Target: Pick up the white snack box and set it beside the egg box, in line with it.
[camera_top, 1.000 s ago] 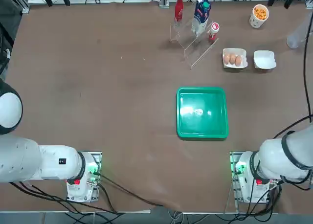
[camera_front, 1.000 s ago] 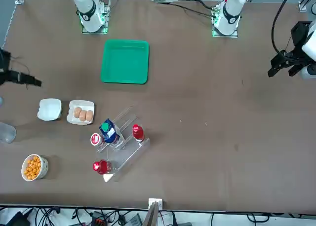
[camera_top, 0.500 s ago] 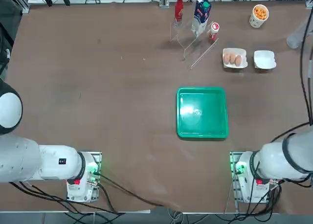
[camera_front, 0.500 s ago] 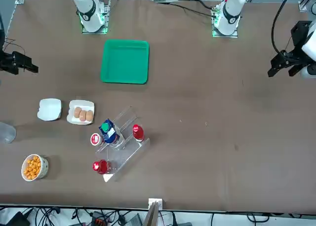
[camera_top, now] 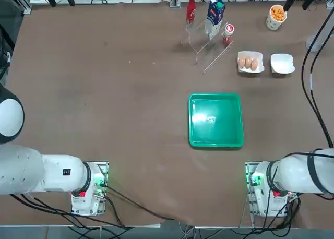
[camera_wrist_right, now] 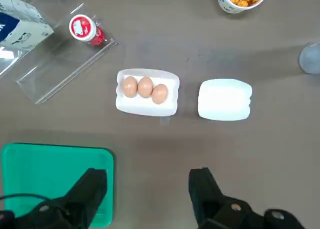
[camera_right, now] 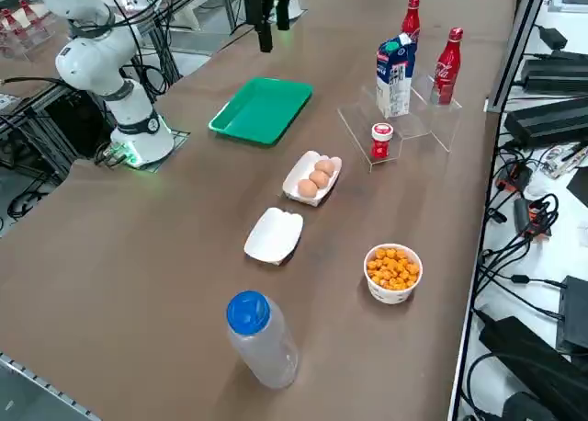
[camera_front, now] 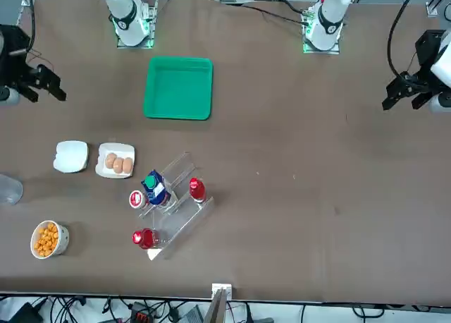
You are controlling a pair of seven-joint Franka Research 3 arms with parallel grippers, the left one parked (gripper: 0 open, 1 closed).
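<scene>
The white snack box (camera_top: 282,63) (camera_wrist_right: 225,99) lies flat on the brown table, a small gap to the robot's right of the egg box (camera_top: 250,70) (camera_wrist_right: 145,108). That egg box is a white tray with three brown eggs in a row. The two boxes lie side by side, roughly level with each other (camera_right: 274,234). My right gripper (camera_wrist_right: 147,189) (camera_front: 44,89) (camera_right: 273,26) hangs high above the table, on the base side of both boxes. It is open and nothing is between its fingers.
A green tray (camera_top: 216,119) lies mid-table. A clear rack (camera_top: 206,38) with a red bottle, a blue carton and a red-lidded can stands at the far edge. A cup of orange snacks (camera_top: 277,15) and a clear blue-capped bottle (camera_right: 260,338) stand beyond the boxes.
The right gripper has drawn back toward the robot's base side, away from the boxes. The snack box and the egg box have not moved.
</scene>
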